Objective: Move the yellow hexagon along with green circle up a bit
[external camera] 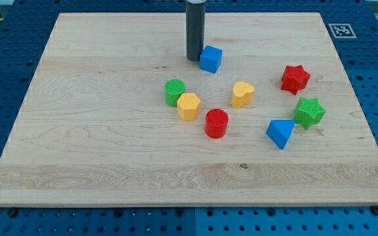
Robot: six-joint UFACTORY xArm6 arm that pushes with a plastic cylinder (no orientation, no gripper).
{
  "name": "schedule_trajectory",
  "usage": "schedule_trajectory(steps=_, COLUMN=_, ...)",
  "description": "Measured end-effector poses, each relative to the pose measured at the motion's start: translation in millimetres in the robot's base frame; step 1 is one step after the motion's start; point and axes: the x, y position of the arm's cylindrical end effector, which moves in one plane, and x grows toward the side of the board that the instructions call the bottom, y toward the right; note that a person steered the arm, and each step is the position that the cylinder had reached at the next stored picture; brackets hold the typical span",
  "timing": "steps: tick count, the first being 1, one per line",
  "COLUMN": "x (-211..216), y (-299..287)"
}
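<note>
The wooden bench point(97, 151) holds a green circle point(174, 92), yellow hexagon point(189, 106), red circle point(216, 123) and other small blocks.

The yellow hexagon point(189, 106) is lying flat on the tabletop point(77, 131), a little to the view's left of the middle, its six-sided top face plain and smooth. The green circle point(174, 92), a short ridged cylinder, is standing upright just above it and slightly to the view's left. The two are sitting tight together, their sides appearing to touch.
</note>
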Motion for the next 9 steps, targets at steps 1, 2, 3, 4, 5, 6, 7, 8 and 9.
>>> schedule_trajectory(steps=1, x=14, y=11)
schedule_trajectory(steps=2, x=15, y=29)
schedule_trajectory(steps=3, x=15, y=31)
schedule_trajectory(steps=4, x=6, y=-3)
schedule_trajectory(steps=5, x=-4, y=-64)
schedule_trajectory(steps=6, x=-6, y=-124)
schedule_trajectory(steps=7, x=14, y=-165)
schedule_trajectory(steps=8, x=59, y=-156)
schedule_trajectory(steps=9, x=120, y=-139)
